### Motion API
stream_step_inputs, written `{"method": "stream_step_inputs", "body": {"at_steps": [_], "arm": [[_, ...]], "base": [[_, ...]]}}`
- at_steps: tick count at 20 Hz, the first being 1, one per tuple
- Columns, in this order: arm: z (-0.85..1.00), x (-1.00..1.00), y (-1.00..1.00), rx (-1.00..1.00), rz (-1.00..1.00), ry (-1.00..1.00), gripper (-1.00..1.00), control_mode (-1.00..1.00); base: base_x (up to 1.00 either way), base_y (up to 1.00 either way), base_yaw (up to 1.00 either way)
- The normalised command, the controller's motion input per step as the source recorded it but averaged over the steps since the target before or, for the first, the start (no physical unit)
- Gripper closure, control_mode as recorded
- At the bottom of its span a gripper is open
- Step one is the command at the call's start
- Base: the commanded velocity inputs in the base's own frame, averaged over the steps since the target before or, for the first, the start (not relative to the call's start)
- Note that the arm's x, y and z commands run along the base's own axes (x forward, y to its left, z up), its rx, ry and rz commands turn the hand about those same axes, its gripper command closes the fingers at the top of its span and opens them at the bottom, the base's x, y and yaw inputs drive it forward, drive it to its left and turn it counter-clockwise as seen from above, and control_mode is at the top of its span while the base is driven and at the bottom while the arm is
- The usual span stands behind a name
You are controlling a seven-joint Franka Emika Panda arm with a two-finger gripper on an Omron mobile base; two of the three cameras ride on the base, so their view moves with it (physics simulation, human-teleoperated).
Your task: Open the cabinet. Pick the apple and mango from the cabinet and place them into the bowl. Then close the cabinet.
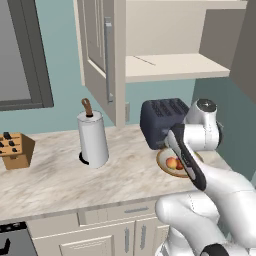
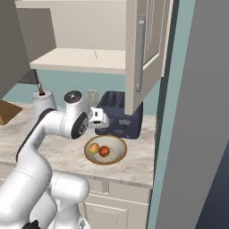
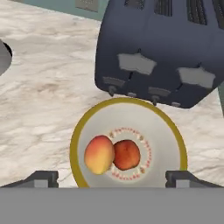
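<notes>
No writing can be read on anything. From the left, a knife block (image 1: 16, 149) and a paper towel roll (image 1: 92, 137) stand on the countertop (image 1: 55, 175), then the dark toaster (image 1: 162, 120). Just before it sits the bowl (image 2: 120, 151), holding the mango (image 3: 99, 154) and the apple (image 3: 127, 154), touching. Above, the cabinet (image 1: 172, 67) stands open. The arm bends over the bowl, the gripper (image 3: 111, 178) spread wide and empty.

A home kitchen: a pale marbled stone worktop (image 1: 55, 172) runs along a teal wall, carrying a dark blue four-slot toaster (image 1: 162, 120). Left of the toaster stand a white paper-towel roll (image 1: 93, 138) and a wooden knife block (image 1: 16, 149); above it hangs a cream panelled wall cabinet (image 1: 102, 50).
</notes>
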Motion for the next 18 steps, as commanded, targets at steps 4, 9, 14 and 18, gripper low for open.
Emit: {"method": "stream_step_inputs", "body": {"at_steps": [4, 9, 14, 18], "arm": [[1.00, -0.99, 0.72, 0.00, 0.00, -0.33, -1.00, -1.00], [1.00, -1.00, 0.46, 0.00, 0.00, -0.41, -1.00, -1.00], [1.00, -1.00, 0.47, 0.00, 0.00, -0.38, -1.00, -1.00], [0.95, -0.99, 0.55, 0.00, 0.00, -0.36, -1.00, -1.00]], "base": [[0.00, 0.00, 0.00], [0.00, 0.00, 0.00], [0.00, 0.00, 0.00], [0.00, 0.00, 0.00]]}}
